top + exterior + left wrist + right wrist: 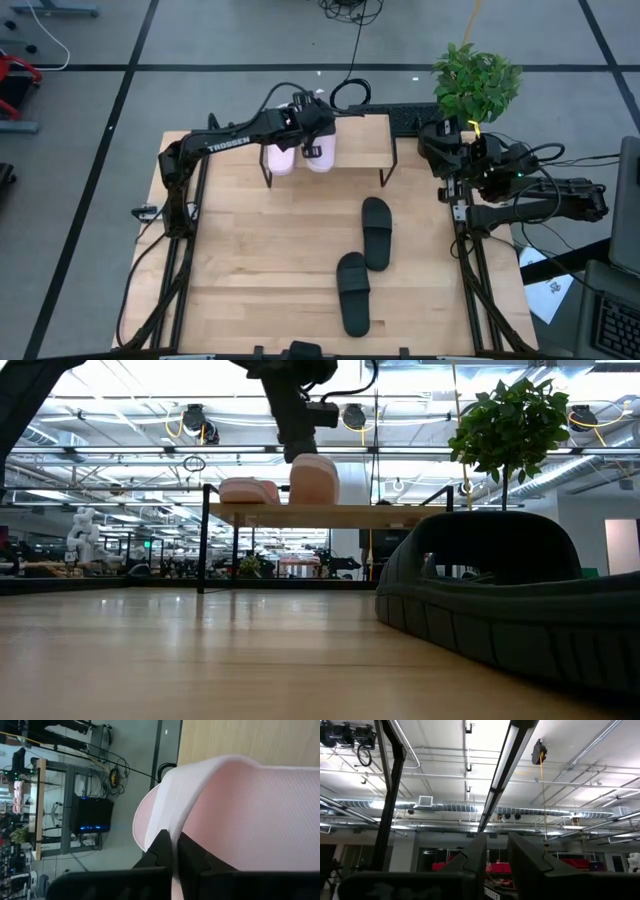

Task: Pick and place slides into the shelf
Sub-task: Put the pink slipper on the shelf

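Observation:
Two light pink slides are on the shelf [360, 135] at the table's far side. One pink slide [250, 490] lies flat on the wooden top. The other pink slide [314, 478] stands taller beside it, under my left gripper [300, 448], which is shut on it. It fills the left wrist view as a pink slide [240, 815]. Two black slides [376, 232] [353, 292] lie sole-down on the table nearer the middle. My right gripper [496, 845] waits at the table's right edge, pointing up at the ceiling, with a narrow gap between its fingers. My left gripper pinches the pink slide's pale edge [172, 837] between its two fingers [160, 852], coming from above and pointing down. Whether that edge belongs to the strap or the sole, I cannot tell. The slide's underside [315, 503] appears to meet the shelf top.
A potted plant [478, 80] stands at the far right corner behind the right arm [520, 195]. One black slide [510, 595] lies close to the low camera. Bare tabletop [260, 260] stretches left of the black slides. The shelf's right half [365, 125] holds nothing.

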Tool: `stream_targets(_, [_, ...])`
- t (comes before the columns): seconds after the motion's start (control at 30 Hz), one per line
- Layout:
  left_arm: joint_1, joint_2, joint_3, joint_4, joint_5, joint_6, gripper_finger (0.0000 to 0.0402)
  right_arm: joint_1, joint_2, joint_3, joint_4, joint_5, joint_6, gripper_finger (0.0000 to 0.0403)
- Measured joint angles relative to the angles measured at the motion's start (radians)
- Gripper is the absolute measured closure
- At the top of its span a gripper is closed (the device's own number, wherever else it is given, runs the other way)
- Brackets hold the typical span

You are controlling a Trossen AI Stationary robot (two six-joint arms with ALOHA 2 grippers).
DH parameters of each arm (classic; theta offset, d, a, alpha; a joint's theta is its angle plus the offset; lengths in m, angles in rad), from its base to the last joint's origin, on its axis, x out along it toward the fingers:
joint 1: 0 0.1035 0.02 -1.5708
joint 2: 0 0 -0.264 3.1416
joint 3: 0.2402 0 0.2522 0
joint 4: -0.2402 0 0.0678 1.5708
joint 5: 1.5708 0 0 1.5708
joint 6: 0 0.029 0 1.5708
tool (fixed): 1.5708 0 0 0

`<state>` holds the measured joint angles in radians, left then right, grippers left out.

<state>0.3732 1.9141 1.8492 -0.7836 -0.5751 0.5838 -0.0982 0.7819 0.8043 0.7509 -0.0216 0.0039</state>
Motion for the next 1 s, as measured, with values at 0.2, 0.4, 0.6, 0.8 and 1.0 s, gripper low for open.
stream_targets(0.2, [0.009, 0.0, 0.0, -0.015, 0.022, 0.01, 0.0402, 0.0, 0.0, 0.0, 0.0, 0.0, 0.007, 0.0332])
stream_targets(0.4, [0.011, 0.0, 0.0, -0.035, 0.037, 0.01, 0.0402, 0.0, 0.0, 0.0, -0.001, 0.0, 0.01, 0.0332])
stream_targets(0.6, [0.022, 0.0, 0.0, -0.08, 0.05, 0.006, 0.0401, 0.0, 0.0, 0.0, -0.001, 0.0, 0.01, 0.0332])
stream_targets(0.8, [0.031, -0.002, 0.0, -0.082, 0.057, 0.005, 0.0401, 0.0, 0.0, 0.0, -0.001, 0.0, 0.01, 0.0332])
stream_targets(1.0, [0.033, -0.002, 0.0, -0.083, 0.083, 0.006, 0.0401, 0.0, 0.0, 0.0, -0.001, -0.001, 0.01, 0.0332])
